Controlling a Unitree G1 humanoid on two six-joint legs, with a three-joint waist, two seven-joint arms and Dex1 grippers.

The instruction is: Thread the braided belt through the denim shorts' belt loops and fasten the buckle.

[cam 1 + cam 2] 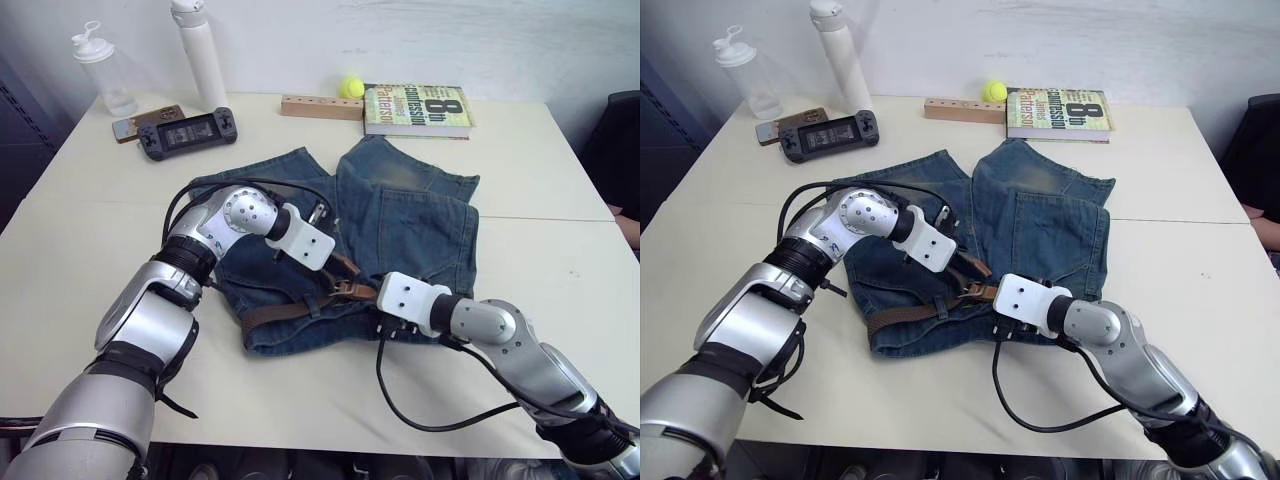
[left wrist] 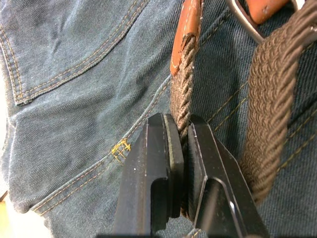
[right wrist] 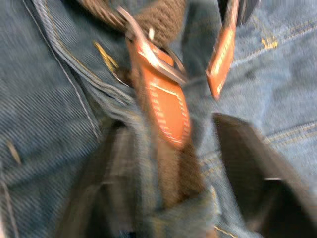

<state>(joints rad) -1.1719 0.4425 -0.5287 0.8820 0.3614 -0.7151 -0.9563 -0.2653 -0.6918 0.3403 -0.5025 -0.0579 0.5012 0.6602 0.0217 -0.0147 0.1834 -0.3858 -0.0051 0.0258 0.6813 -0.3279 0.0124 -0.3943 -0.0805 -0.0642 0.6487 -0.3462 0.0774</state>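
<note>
Belt (image 1: 285, 312) already runs along the waistband of the shorts (image 1: 400, 225), which lie mid-table toward the near edge; at least one loop (image 1: 313, 303) looks threaded. Buckle (image 3: 157, 58) not fastened yet: tan tip (image 2: 187, 29) sits just beside the frame, not through it. L gripper (image 2: 181, 148) pinches the woven strap below the tip. R gripper (image 3: 178, 163) fingers spread, astride the buckle's leather end. Strap is coarse brown braid, leather ends smooth & stitched, buckle a silver metal rectangle, denim faded & soft.

Even bright light, soft shadows w/o glare; right wrist view motion-blurred, left wrist view sharp.
</note>
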